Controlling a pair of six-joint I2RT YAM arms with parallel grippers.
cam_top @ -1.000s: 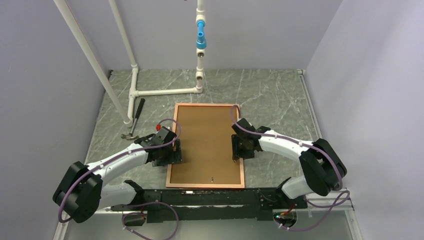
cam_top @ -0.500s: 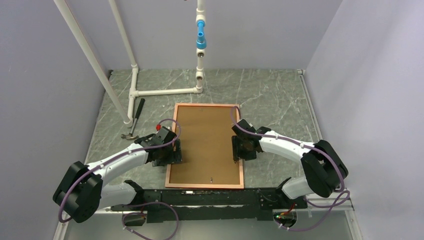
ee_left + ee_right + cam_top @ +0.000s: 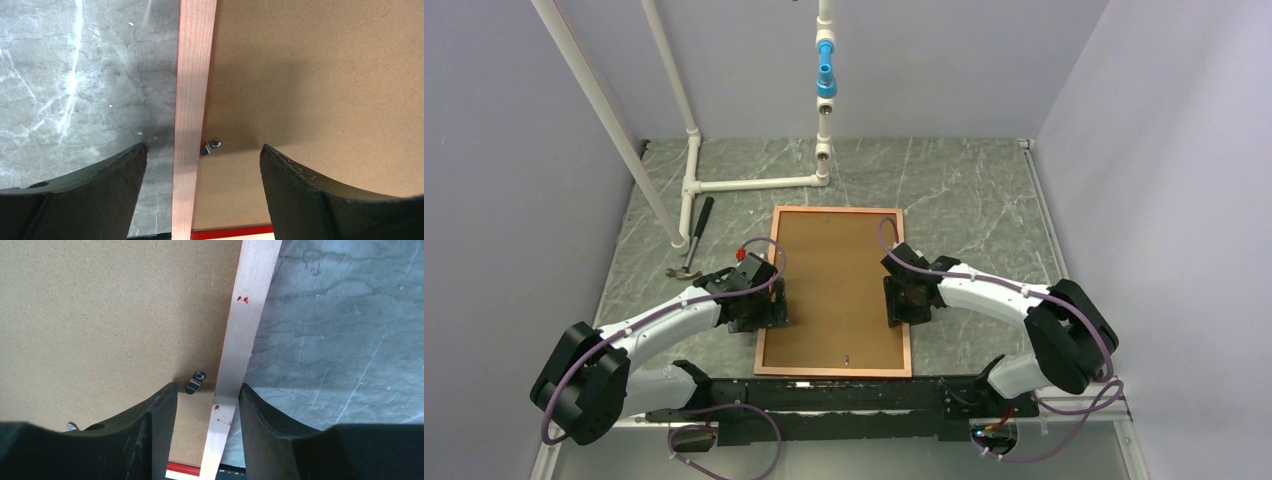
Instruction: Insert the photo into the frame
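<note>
The frame [image 3: 836, 209] lies face down on the marble table, its pale orange-wood back up. The brown backing board [image 3: 836, 290] fills it, and the photo is hidden. My left gripper [image 3: 759, 312] is open, its fingers wide astride the left rail [image 3: 192, 75] beside a small metal turn clip [image 3: 211, 146]. My right gripper [image 3: 904, 300] straddles the right rail [image 3: 252, 300]. Its jaws are narrower; the outer finger is at the rail's edge, and the inner one stands over the board [image 3: 110, 305] near another clip [image 3: 195, 381]. A red strip of the frame's face [image 3: 230, 232] shows at the bottom edge.
A hammer [image 3: 692, 240] lies at the left of the table beside the white pipe stand [image 3: 754, 184]. A blue fitting [image 3: 825, 75] hangs on the upright pipe at the back. Purple walls close in both sides.
My right gripper has shifted slightly left over the frame's right rail. The left arm has not moved.
</note>
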